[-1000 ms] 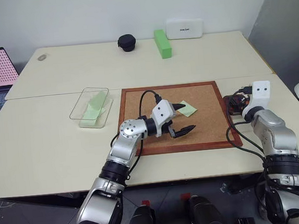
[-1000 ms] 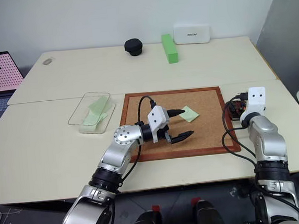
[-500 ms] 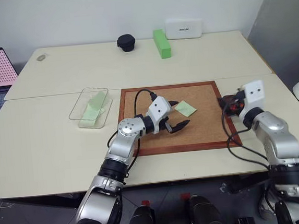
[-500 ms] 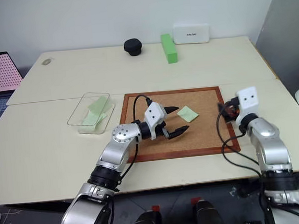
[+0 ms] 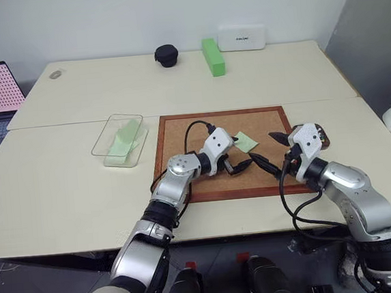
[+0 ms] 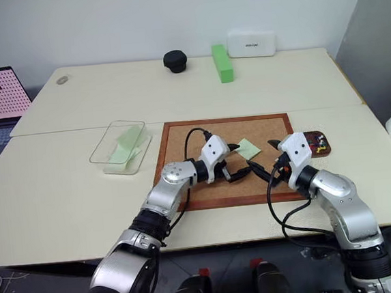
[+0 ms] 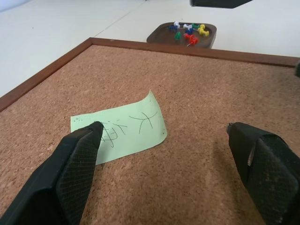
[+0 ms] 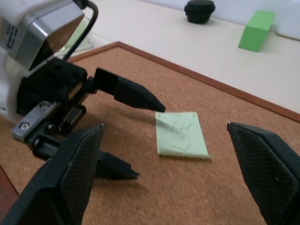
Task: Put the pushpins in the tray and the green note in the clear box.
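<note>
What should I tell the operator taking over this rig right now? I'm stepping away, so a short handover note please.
Left gripper: open, over the corkboard, one finger at the edge of the green note.
Right gripper: open, holding nothing, over the corkboard's right side, pointing toward the note.
Green note: lies flat on the corkboard, no pin in it.
Pushpins: several coloured ones lie in the tray, just off the corkboard's right edge.
Clear box: left of the corkboard, green slips already inside.
Done: pins appear to be in the tray.
Left: pick up the note and put it in the clear box.
</note>
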### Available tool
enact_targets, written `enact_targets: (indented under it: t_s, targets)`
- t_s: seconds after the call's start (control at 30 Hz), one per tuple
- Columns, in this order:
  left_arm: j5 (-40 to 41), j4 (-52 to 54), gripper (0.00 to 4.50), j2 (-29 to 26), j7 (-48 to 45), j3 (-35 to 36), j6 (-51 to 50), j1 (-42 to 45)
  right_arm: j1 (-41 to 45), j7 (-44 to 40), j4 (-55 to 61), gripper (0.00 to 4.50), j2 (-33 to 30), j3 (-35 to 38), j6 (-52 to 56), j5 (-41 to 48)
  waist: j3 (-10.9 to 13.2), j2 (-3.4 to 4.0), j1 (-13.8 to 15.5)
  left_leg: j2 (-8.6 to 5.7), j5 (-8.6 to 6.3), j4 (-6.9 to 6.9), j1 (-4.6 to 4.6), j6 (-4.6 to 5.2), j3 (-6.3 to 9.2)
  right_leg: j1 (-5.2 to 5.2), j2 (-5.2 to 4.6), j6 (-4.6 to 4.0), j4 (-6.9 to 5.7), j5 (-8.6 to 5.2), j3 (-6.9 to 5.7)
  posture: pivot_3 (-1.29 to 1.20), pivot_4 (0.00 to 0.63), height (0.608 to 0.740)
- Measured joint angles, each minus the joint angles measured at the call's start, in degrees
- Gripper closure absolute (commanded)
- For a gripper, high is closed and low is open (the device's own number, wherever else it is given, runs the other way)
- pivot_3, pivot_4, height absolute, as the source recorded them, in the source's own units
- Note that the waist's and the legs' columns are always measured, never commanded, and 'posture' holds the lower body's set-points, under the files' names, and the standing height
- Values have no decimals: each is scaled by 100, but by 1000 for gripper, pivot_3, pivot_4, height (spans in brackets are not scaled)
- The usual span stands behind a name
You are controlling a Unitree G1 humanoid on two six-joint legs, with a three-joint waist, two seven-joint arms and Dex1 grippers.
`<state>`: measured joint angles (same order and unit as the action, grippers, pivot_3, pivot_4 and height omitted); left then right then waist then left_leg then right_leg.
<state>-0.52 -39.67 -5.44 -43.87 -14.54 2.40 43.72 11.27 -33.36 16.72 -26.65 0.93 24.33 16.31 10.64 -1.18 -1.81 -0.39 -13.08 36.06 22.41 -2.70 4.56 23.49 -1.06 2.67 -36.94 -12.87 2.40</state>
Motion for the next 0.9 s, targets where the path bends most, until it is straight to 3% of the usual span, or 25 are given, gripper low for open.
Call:
enact_targets:
  t_s: [0.33,0.43,0.9]
  targets:
    - [-426,-1710,0,626,588,-74,829,845,-196,347,192,30,-34,71,132,-140,1,-2,11,-5,0,1,7,0,1,1,-3,3,5,0,-1,0,150,740]
    - [-442,-1930,432,703,604,-71,926,949,-360,336,317,0,-122,196,156,-101,1,-2,12,-5,0,0,9,0,1,1,-3,3,6,0,-1,0,150,740]
    - [-416,-2330,3358,790,611,207,815,1135,-510,369,692,0,-271,554,412,119,2,-4,-13,-3,0,4,5,0,0,1,-1,9,2,3,1,0,150,740]
